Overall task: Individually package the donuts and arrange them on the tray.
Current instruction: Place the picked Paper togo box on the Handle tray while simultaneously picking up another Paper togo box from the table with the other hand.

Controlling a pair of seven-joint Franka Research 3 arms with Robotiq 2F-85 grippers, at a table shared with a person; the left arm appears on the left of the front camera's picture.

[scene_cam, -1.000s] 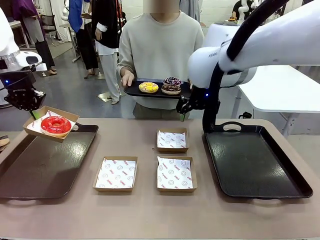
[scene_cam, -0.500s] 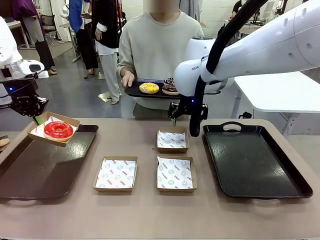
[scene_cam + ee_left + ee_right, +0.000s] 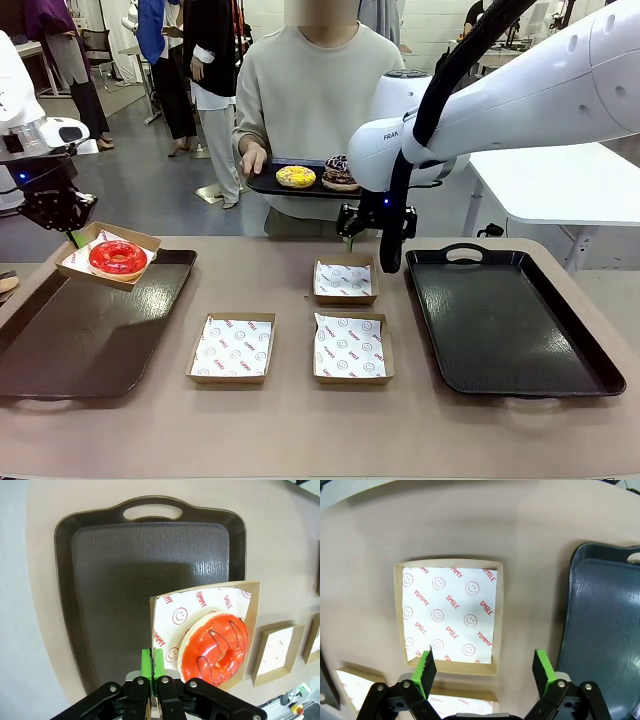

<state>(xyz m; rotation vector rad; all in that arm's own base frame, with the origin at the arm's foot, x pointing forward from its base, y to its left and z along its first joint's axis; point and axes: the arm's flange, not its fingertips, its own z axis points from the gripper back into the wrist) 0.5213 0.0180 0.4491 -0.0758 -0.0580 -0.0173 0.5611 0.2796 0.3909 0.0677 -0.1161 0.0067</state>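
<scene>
Red donut [image 3: 117,257] rides in its cardboard box [image 3: 148,240], tipped a little over the left tray's [image 3: 90,340] far end. Left pincer [image 3: 151,661] is clamped tight on the box rim, with the tray straight below. Well right of that tray, right pincer [image 3: 484,662] gapes wide and empty.

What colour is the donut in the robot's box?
Shiny red: the donut in the box shows best in the left wrist view.
</scene>
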